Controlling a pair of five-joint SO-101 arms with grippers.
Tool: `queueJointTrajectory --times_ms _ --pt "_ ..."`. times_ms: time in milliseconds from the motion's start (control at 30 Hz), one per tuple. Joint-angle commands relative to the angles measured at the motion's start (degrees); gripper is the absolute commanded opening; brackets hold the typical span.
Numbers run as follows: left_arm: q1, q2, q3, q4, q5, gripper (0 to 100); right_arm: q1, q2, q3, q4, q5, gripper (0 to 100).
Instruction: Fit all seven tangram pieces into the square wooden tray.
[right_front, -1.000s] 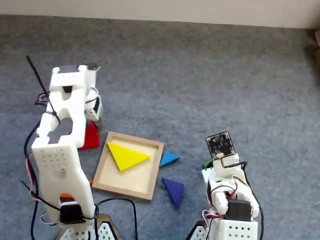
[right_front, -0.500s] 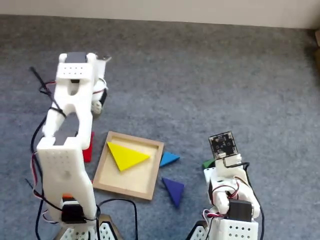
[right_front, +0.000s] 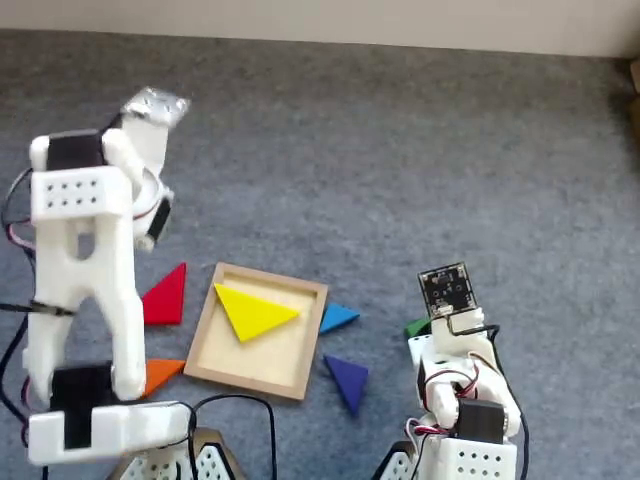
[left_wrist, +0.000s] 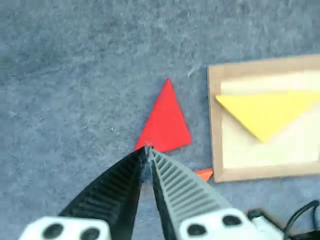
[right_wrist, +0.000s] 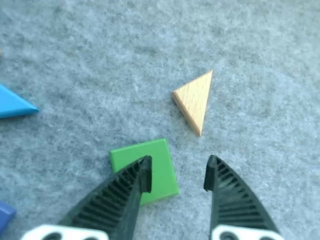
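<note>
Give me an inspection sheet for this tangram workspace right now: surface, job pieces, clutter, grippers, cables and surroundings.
Surface: grey carpet under everything.
Job's things: square wooden tray holds one yellow triangle. Outside it lie a red triangle, an orange piece, a light blue triangle, a dark blue triangle, a green square and a plain wooden triangle.
Clutter: nothing seen.
Grippers: left gripper shut and empty, held above the carpet near the red triangle; right gripper open at the green square.
Cables: black cable loops by the tray's near edge.
Surroundings: pale strip beyond the carpet.
</note>
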Motion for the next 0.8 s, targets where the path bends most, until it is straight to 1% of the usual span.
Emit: queueJointTrajectory --times_ms 0,67,133,233,400,500,600,767 --pt "-1.01 -5.58 10.95 -4.48 -12.92 1 0.66 -0.84 5.32 -0.04 0.79 18.0" --pt "-0.75 -6.02 15.43 -6.59 -14.07 2 0.66 -0.84 5.32 -0.04 0.79 18.0" --pt "-0.66 -6.02 18.68 -10.11 -12.48 5 0.66 -0.84 5.32 -0.04 0.79 18.0" --pt "-0.92 -5.58 23.08 -16.88 -10.46 10 0.66 -0.84 5.32 -0.04 0.79 18.0" --pt "-0.66 -5.58 31.25 -25.93 -10.37 19 0.66 -0.84 5.32 -0.04 0.79 18.0" --pt "-1.1 -5.58 33.98 -30.95 -10.37 21 0.66 -0.84 5.32 -0.04 0.79 18.0" --pt "-1.8 -5.58 36.09 -32.88 -10.46 23 0.66 -0.84 5.32 -0.04 0.79 18.0" --pt "-3.91 -5.41 37.05 -32.88 -10.46 26 0.66 -0.84 5.32 -0.04 0.79 18.0"
